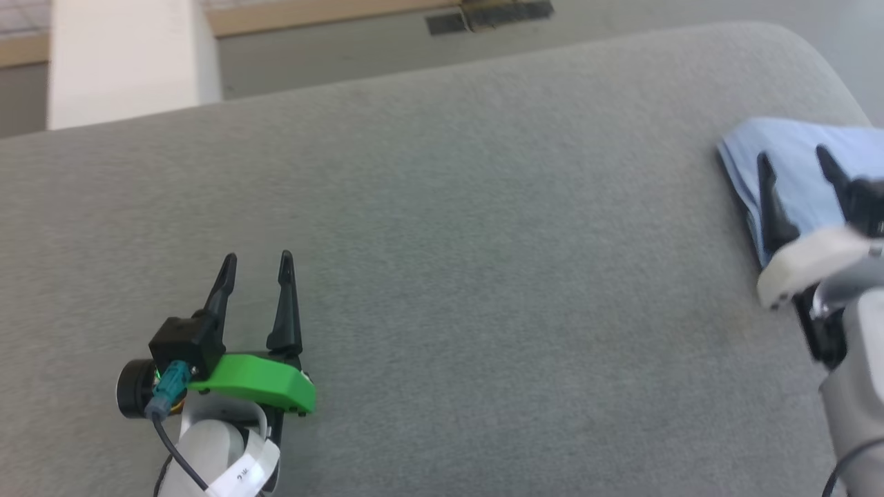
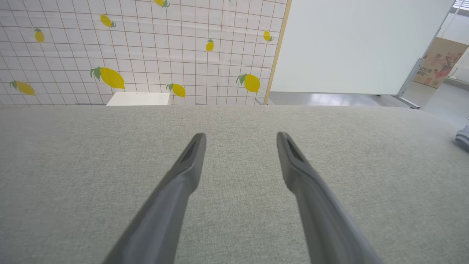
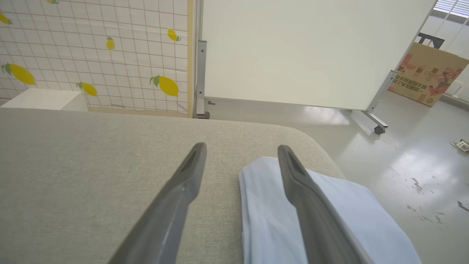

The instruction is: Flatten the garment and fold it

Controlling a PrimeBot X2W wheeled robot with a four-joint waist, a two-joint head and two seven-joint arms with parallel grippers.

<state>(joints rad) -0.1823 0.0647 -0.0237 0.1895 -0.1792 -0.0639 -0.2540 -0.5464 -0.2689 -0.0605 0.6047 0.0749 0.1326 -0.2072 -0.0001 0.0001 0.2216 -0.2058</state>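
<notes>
The garment (image 1: 794, 162), a light blue folded bundle, lies at the far right end of the grey padded table (image 1: 449, 241), near its rounded corner. My right gripper (image 1: 794, 157) hovers over it, open, with nothing between its fingers. In the right wrist view the garment (image 3: 263, 205) lies under the right finger, its folded edge between the two fingers of the right gripper (image 3: 242, 148). My left gripper (image 1: 257, 259) stands open at the lower left over bare table, far from the cloth. The left gripper (image 2: 242, 136) holds nothing, and a corner of the garment (image 2: 463, 138) shows at the right edge.
Beyond the table stand a lemon-print tiled wall (image 2: 146, 47), a white box (image 2: 139, 98), a white panel on wheeled feet (image 3: 293, 51) and a cardboard box (image 3: 427, 75). The table edge drops to shiny floor (image 3: 414, 154) just right of the garment.
</notes>
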